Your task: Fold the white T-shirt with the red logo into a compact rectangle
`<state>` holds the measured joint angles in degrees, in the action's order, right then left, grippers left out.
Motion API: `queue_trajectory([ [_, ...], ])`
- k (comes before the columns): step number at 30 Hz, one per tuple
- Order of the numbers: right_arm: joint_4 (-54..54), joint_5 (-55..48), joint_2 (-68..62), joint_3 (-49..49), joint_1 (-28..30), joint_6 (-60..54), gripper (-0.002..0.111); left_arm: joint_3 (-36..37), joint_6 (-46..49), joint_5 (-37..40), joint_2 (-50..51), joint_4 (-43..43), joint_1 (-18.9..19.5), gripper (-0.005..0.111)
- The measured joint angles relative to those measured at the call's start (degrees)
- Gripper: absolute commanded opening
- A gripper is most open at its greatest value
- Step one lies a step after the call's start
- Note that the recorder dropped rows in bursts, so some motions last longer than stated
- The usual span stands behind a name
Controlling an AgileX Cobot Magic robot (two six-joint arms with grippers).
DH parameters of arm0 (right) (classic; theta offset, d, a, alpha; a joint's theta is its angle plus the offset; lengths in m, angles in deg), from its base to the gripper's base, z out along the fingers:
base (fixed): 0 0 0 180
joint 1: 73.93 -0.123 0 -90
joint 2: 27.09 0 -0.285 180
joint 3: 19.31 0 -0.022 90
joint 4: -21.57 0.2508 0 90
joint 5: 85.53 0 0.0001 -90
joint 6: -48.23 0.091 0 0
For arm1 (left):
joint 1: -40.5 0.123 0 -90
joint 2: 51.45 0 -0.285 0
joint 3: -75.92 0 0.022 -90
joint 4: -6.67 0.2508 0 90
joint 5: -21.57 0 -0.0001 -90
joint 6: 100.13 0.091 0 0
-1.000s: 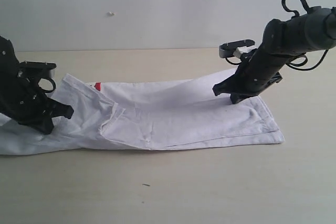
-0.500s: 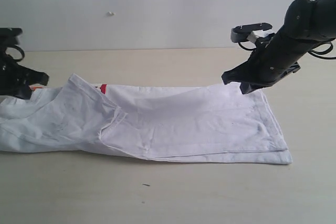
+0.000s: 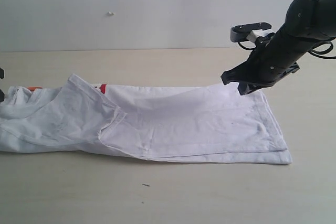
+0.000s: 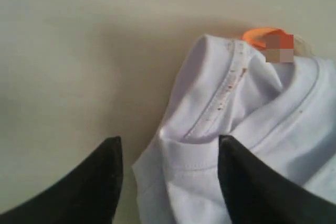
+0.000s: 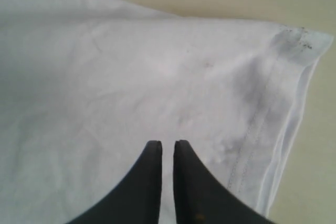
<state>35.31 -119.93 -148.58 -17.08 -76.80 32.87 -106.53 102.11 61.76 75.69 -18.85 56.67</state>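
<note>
Exterior: I have just let go and lifted off. The white T-shirt (image 3: 157, 119) lies as a long folded band on the bench (image 3: 157, 198), so I judge the crosswise folds remain. My right gripper (image 3: 245, 86) hovers over its 2 o'clock corner. The red logo (image 3: 103, 88) is a sliver, probably tucked under.

Left wrist: my left gripper (image 4: 169, 148) is partly open, empty, above the collar.

Right wrist: nearly closed, holding nothing.

No container shows.
</note>
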Motion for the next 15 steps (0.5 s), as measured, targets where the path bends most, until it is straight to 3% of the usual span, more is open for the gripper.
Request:
queue_trajectory([
  [5, 0.00, -0.12, 0.00, 0.00, 0.00, -0.52, 0.011, -1.56, 8.15, 4.90, 4.76, -7.48, 1.94, 0.060],
  [15, 0.25, -0.01, 0.00, 0.00, 0.00, -0.52, 0.011, -2.42, 10.38, 7.52, 6.25, -9.35, 1.94, 0.060],
])
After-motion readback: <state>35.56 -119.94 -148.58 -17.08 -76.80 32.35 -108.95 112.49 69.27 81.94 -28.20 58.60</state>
